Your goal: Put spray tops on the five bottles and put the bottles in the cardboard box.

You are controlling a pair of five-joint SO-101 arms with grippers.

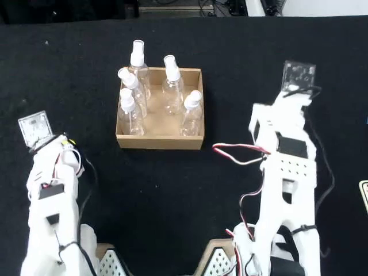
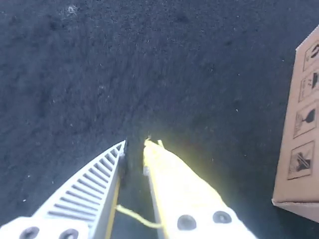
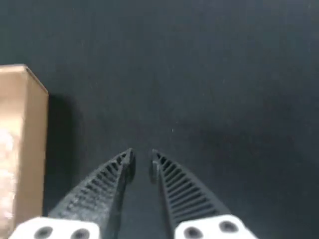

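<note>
The cardboard box (image 1: 160, 141) sits on the black table a little left of centre, toward the back. Several clear bottles (image 1: 172, 89) stand upright inside it, each with a white spray top (image 1: 171, 67). The left arm (image 1: 50, 190) rests at the near left, and its gripper (image 2: 134, 145) is shut and empty over bare cloth, with a corner of the box (image 2: 299, 149) off to one side. On the near right the right arm (image 1: 284, 172) is moving. Its gripper (image 3: 142, 157) is also shut and empty, with the box wall (image 3: 22, 149) beside it.
Black cloth (image 1: 172, 190) covers the table between the arms and in front of the box. Red and white wires (image 1: 236, 156) loop out from the right arm. A pale object (image 1: 363, 192) pokes in at the right edge.
</note>
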